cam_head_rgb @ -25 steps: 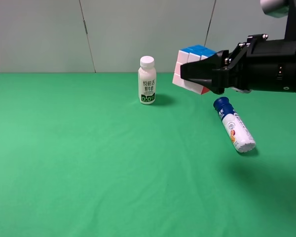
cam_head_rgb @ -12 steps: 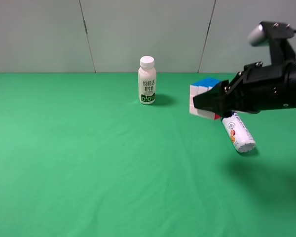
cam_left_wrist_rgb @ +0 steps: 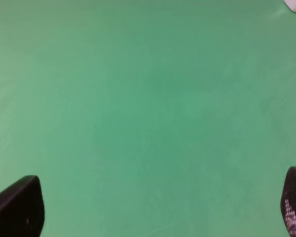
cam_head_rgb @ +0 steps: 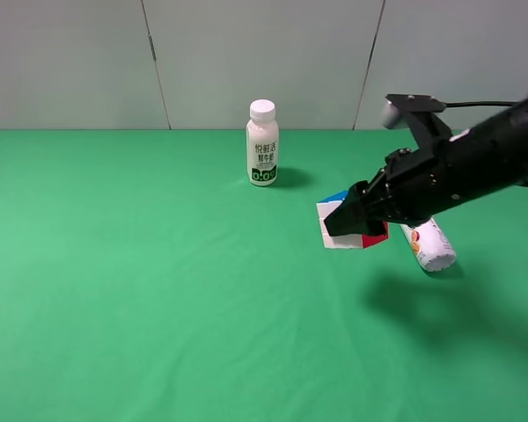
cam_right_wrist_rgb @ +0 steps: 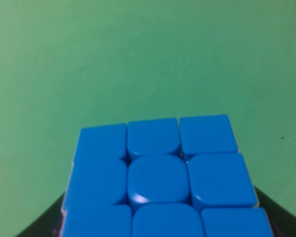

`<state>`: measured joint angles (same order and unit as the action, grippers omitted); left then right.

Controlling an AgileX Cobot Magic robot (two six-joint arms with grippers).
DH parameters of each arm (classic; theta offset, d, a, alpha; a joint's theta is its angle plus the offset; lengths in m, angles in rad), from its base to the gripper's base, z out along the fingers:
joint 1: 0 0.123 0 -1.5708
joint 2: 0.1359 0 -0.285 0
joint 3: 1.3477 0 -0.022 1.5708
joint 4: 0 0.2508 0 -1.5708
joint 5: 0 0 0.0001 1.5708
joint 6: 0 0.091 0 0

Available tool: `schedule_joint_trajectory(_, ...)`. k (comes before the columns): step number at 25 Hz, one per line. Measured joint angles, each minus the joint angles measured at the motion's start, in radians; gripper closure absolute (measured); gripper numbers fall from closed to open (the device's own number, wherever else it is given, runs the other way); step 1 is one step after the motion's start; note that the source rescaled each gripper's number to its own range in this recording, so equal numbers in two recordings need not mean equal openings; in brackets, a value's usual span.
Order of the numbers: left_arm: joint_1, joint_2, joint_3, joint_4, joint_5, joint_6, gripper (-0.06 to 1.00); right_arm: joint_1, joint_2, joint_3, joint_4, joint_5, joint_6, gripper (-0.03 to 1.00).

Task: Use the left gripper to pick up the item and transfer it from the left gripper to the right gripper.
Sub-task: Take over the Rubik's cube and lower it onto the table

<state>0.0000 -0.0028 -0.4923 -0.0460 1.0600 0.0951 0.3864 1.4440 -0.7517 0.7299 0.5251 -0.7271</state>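
The right gripper [cam_head_rgb: 343,220] is clamped on the cube [cam_head_rgb: 326,218] (blue face toward its wrist camera), over the table's [cam_head_rgb: 158,308] right half, nearer the far edge. The left gripper [cam_left_wrist_rgb: 155,205] has its fingers apart above the table.

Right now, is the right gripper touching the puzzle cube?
Touching: the exterior high view shows the right gripper clamped around the puzzle cube.

From high up, the exterior camera looks across the green table [cam_head_rgb: 114,308] to the grey wall [cam_head_rgb: 70,61]. Both wrist cameras face that table closely; the right one's puzzle cube [cam_right_wrist_rgb: 160,182] shows in the exterior view too
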Motion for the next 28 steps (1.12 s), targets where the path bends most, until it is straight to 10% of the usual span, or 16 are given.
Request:
schedule_joint_trajectory(12,0.000,0.000,0.000,0.000,0.000,0.000,0.05,0.000,0.214,-0.256,-0.468,0.130,0.383,0.97)
schedule_joint_trajectory(28,0.000,0.000,0.000,0.000,0.000,0.001,0.05,0.000,0.510,-0.543,-0.603,0.333,0.510,0.97)
